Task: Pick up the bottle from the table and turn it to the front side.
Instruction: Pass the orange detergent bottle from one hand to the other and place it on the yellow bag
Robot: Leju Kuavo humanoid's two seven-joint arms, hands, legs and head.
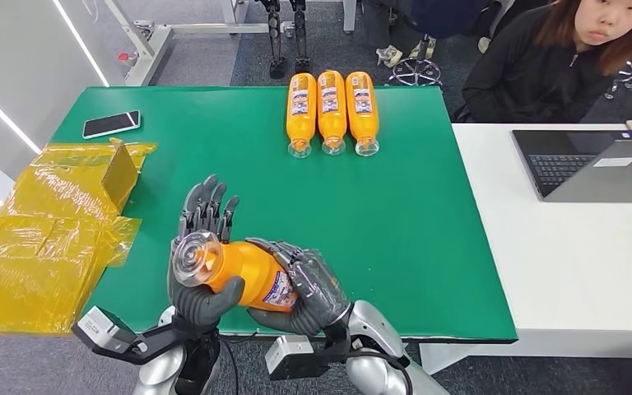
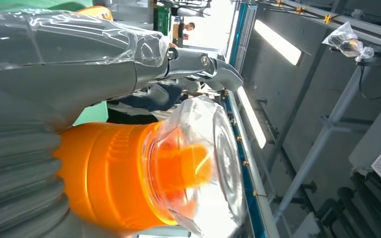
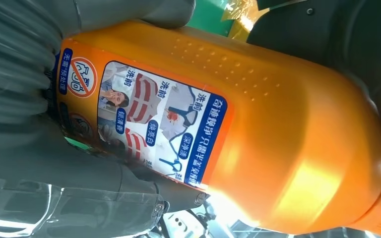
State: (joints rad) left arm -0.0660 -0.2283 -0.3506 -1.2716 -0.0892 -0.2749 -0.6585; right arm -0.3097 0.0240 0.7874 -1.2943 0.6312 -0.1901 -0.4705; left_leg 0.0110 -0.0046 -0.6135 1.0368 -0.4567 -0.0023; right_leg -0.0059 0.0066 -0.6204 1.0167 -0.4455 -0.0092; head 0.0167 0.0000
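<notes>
An orange bottle (image 1: 251, 271) with a clear cap (image 1: 195, 253) lies across both of my hands, lifted above the green table's near edge. My left hand (image 1: 202, 247) holds its cap end, thumb under the neck and fingers pointing up behind the cap. My right hand (image 1: 313, 284) grips the body near the blue label. In the left wrist view the clear cap (image 2: 198, 163) and orange neck (image 2: 109, 173) are close up. The right wrist view has the bottle's body (image 3: 287, 148) and its blue pictured label (image 3: 154, 119).
Three more orange bottles (image 1: 332, 109) lie side by side at the far edge of the green table (image 1: 411, 230). A phone (image 1: 111, 123) and yellow plastic wrapping (image 1: 49, 230) are on the left. A person (image 1: 559, 62) sits behind a white table with a laptop (image 1: 592, 164).
</notes>
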